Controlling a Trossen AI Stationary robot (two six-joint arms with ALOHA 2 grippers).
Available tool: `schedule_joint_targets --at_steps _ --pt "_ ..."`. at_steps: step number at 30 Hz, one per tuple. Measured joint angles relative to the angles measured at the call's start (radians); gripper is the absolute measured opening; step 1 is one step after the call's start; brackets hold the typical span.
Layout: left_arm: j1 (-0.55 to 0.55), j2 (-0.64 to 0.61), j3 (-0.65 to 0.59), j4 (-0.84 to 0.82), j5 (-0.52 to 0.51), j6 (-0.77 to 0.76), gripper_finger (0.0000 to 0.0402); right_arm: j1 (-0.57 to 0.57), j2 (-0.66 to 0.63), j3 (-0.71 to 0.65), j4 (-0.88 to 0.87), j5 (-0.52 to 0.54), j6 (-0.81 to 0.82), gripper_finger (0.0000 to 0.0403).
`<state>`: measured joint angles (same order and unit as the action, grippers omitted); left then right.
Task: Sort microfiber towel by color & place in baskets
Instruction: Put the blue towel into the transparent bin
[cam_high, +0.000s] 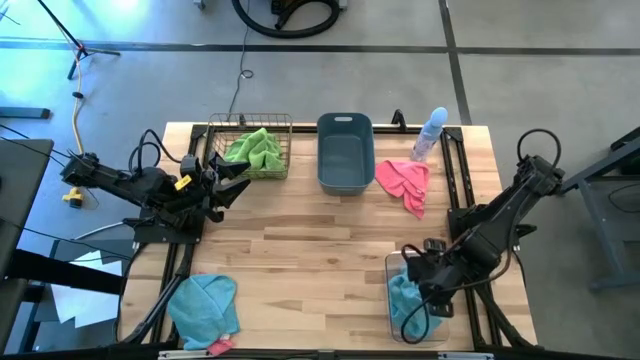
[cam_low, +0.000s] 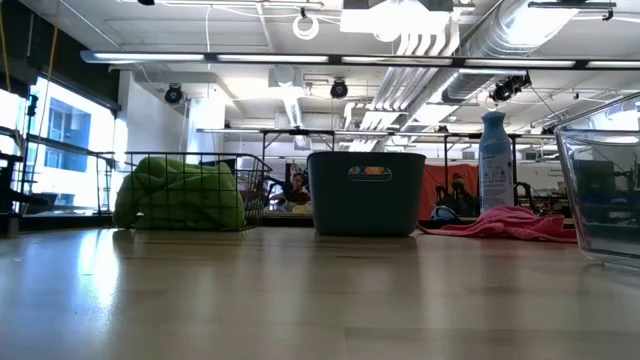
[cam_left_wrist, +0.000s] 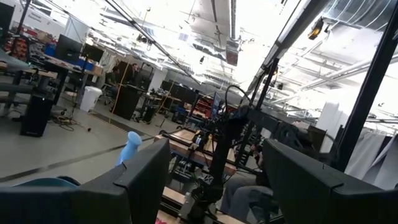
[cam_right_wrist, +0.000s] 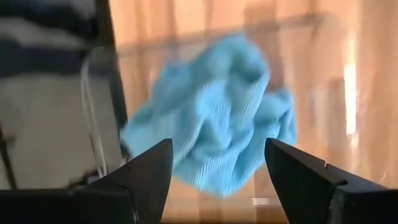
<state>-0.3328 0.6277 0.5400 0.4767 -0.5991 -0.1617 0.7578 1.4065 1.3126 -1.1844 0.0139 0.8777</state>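
Observation:
A lime green towel lies in the copper wire basket at the far left; it also shows in the low view. The grey-blue tub stands beside it. A pink towel lies on the table right of the tub. A light blue towel lies in the clear bin at the near right. My right gripper is open just above that towel. Another light blue towel lies at the near left, a pink bit at its near edge. My left gripper is open and empty beside the wire basket.
A pale blue spray bottle stands at the far right, behind the pink towel. Bare wood lies in the middle of the table. Dark frame rails run along the table's left and right edges.

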Motion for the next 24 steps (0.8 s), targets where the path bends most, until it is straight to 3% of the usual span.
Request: schedule_joint_targets --at_steps 8,14,24 --pt "0.000 0.000 0.000 0.000 0.002 -0.001 0.0245 -0.075 0.000 0.024 0.093 0.268 0.060 0.0250" --pt "0.000 0.000 0.000 0.000 0.003 -0.001 0.0245 -0.158 -0.025 0.024 0.164 0.331 0.004 0.0250" --pt "0.000 0.000 0.000 0.046 0.002 0.007 0.0245 -0.214 -0.252 0.011 0.148 0.557 -0.049 0.0250"
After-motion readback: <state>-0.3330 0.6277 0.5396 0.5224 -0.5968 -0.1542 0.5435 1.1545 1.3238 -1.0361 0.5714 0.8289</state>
